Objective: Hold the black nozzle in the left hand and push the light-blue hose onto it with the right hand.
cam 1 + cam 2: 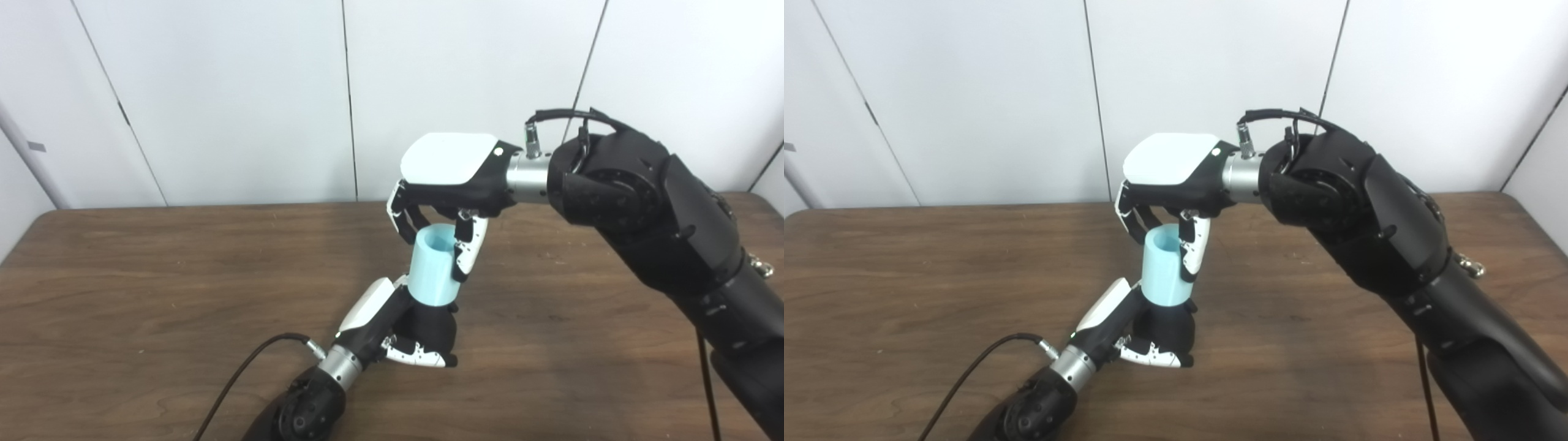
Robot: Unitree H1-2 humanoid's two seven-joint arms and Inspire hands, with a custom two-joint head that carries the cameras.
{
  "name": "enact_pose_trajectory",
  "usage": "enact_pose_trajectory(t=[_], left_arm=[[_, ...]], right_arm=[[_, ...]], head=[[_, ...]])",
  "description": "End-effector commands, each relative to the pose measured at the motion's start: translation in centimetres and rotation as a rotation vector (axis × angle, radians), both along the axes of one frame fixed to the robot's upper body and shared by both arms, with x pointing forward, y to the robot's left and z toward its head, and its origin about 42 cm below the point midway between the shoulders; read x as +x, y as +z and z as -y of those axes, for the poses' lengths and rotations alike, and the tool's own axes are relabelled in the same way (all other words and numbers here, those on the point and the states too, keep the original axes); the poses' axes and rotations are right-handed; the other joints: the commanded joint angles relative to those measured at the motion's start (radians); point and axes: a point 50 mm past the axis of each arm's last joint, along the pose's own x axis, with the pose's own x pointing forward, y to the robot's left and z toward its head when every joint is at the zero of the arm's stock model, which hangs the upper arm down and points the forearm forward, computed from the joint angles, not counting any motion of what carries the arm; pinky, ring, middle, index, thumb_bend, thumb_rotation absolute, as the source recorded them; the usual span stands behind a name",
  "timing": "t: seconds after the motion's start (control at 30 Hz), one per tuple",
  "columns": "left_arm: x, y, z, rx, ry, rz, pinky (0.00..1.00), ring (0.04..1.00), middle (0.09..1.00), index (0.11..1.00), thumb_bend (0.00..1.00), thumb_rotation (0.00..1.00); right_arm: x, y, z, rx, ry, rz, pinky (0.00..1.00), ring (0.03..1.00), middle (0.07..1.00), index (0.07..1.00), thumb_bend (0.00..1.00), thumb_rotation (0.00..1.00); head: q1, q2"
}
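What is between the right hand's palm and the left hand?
The upright light-blue hose, seated on the black nozzle in the left hand; right hand above. Both views.

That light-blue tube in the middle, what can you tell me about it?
The light-blue hose is a short, thick, matte tube that looks like plastic or rubber. It stands nearly upright, leaning slightly, with its open top end showing a hollow inside. Its lower end sits on the black nozzle, which the left hand grips just above the wooden table. The right hand reaches down from above, its fingers on either side of the upper part.
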Motion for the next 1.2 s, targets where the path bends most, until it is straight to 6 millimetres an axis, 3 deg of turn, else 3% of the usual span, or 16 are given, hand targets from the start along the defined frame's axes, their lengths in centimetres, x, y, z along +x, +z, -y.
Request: enact_pose_trajectory(t=[0.0, 0.07, 0.33, 0.6, 1.0, 1.17], left_arm=[[-2.3, -3.6, 0.3, 0.056, -0.011, -0.13, 1.0, 0.965, 0.829, 0.484, 0.52, 0.07], [-2.3, -3.7, 0.3, 0.056, -0.011, -0.134, 1.0, 0.965, 0.831, 0.484, 0.52, 0.07], [-2.4, -3.7, 0.4, 0.06, -0.011, -0.136, 1.0, 0.964, 0.832, 0.485, 0.52, 0.07], [-2.6, -3.8, 0.3, 0.06, -0.01, -0.137, 1.0, 0.964, 0.833, 0.485, 0.52, 0.07], [-2.7, -3.7, 0.1, 0.065, -0.019, -0.133, 1.0, 0.963, 0.832, 0.485, 0.52, 0.07], [-2.8, -3.9, 0.1, 0.069, -0.022, -0.138, 1.0, 0.961, 0.832, 0.485, 0.52, 0.07]], right_arm=[[-0.7, 1.6, -0.5, 0.015, 0.05, 0.073, 0.17, 0.257, 0.421, 0.501, 0.53, 0.0], [-1.1, 1.5, -0.6, 0.025, 0.076, 0.087, 0.22, 0.302, 0.421, 0.509, 0.53, 0.0], [-1.9, 1.3, -0.5, 0.024, 0.097, 0.105, 0.23, 0.308, 0.418, 0.506, 0.53, 0.0], [-1.7, 0.3, -0.5, 0.038, 0.098, 0.069, 0.17, 0.258, 0.4, 0.503, 0.53, 0.0], [-1.0, -0.6, 0.3, 0.051, 0.068, 0.005, 0.18, 0.264, 0.396, 0.505, 0.52, 0.0], [-0.8, -1.0, 0.8, 0.056, 0.051, -0.015, 0.14, 0.216, 0.468, 0.483, 0.53, 0.0]], head=[[0.0, 0.001], [0.0, 0.001], [0.004, -0.009], [0.002, -0.02], [0.0, -0.012], [0.002, -0.013]])
